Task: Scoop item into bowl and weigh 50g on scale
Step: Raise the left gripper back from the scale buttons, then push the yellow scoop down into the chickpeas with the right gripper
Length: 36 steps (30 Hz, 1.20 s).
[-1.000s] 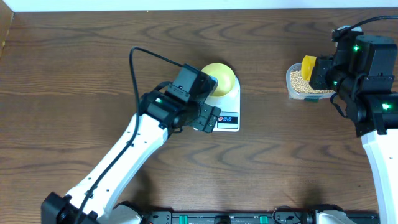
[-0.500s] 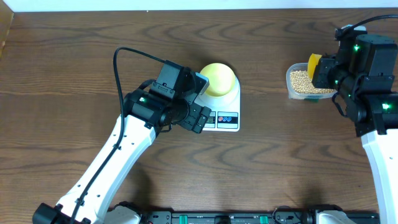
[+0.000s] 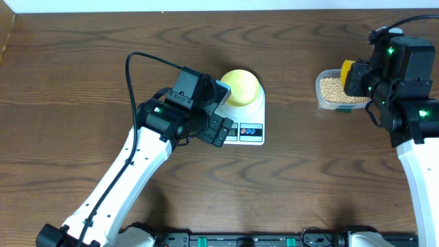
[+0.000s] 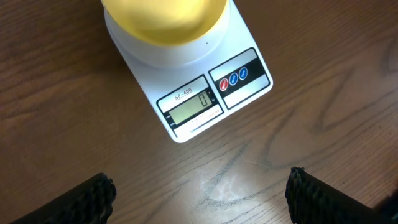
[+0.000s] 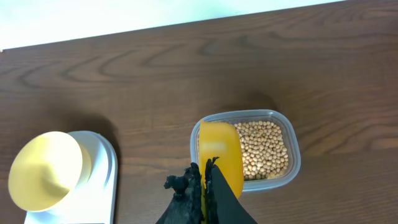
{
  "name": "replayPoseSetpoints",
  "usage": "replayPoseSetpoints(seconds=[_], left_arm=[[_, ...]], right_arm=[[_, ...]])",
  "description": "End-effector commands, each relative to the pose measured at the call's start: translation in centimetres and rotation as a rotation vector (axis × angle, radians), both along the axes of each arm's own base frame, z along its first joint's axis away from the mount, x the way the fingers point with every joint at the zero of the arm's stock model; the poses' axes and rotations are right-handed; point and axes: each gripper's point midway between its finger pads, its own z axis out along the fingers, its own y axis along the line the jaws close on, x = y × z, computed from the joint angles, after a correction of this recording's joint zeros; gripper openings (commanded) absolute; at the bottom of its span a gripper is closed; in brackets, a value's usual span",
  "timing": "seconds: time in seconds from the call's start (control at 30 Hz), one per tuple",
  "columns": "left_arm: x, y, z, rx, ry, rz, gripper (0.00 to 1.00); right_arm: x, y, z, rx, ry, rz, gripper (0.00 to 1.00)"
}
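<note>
Left of centre, the left claw [image 4: 202, 196] hangs above the brown counter [image 3: 82, 75] with its two fingers spread wide and nothing between them, just in front of the scale [image 4: 211, 93]. The scale lies flat on the counter, and its small display shows a zero. The bowl [image 3: 241, 87] sits upright on the scale's round platform, at the end away from the display. Well to the right stands a clear tub [image 5: 292, 155] with the beans [image 5: 264, 149] lying in it. The right claw [image 5: 205, 171] is closed tight on the handle of a yellow scoop [image 5: 221, 155], whose hollow hangs over the left end of the tub; whether it touches the beans cannot be told.
</note>
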Motion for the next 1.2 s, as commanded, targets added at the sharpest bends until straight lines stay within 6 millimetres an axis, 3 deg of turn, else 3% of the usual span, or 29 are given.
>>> replayPoseSetpoints(seconds=[0.0, 0.5, 0.83, 1.17], left_arm=[[-0.2, -0.1, 0.5, -0.01, -0.013, -0.024, 0.89], [-0.2, 0.1, 0.8, 0.012, -0.047, -0.072, 0.9], [-1.5, 1.2, 5.0, 0.015, -0.232, -0.157, 0.89], [-2.6, 1.9, 4.2, -0.002, -0.305, -0.166, 0.9]], right_arm=[[0.3, 0.4, 0.8, -0.01, -0.02, 0.011, 0.01], [0.2, 0.8, 0.7, 0.017, -0.015, 0.021, 0.01], [0.1, 1.5, 0.7, 0.05, -0.013, 0.041, 0.01], [0.1, 1.5, 0.7, 0.06, -0.013, 0.032, 0.01]])
